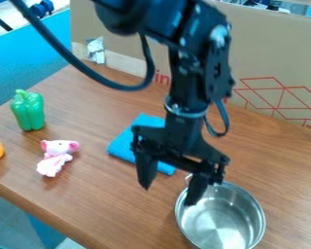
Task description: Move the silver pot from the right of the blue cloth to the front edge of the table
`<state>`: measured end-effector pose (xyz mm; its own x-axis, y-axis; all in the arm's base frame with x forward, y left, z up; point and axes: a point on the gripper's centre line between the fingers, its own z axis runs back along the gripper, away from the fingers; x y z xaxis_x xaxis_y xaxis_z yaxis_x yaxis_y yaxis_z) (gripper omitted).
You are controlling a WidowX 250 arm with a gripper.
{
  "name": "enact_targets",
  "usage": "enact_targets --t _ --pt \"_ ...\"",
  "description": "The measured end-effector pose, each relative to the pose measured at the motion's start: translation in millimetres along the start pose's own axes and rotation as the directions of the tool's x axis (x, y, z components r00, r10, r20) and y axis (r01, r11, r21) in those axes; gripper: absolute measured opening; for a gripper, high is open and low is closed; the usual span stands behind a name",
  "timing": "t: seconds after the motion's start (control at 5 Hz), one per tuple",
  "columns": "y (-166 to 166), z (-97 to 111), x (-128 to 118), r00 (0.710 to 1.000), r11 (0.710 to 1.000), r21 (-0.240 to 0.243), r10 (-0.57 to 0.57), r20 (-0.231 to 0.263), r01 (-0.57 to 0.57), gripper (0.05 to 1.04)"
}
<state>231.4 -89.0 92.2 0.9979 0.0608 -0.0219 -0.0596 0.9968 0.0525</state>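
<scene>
pot (224,224) lies below and to one side of my tool (168,194) — spread wide, nothing between its fingers — with the blue cloth (124,144) opposite.

Round silver metal pot (220,220), smooth, glossy. Brown wood-grain surface (112,204), slight sheen. Green bell-pepper-shaped toy (28,111) looks plastic, shiny. Folded blue rectangular cloth (122,144), matt. Brown cardboard panel (262,63), matt.

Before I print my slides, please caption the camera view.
Black gripper, open, near a metal pot and blue cloth; green pepper farther away.
</scene>
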Motion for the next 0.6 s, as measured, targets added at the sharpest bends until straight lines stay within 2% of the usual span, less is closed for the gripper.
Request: enact_targets --t 0.2,0.4,0.6 --pt "19.0 31.8 -13.8 0.98 0.98 0.05 -0.193 -0.04 0.195 1.005" --pt "41.9 33.7 -26.4 0.919 0.911 0.146 -0.367 -0.145 0.386 1.003" --pt "65.1 23.3 -26.7 0.894 0.891 0.131 -0.409 -0.183 0.434 1.003"
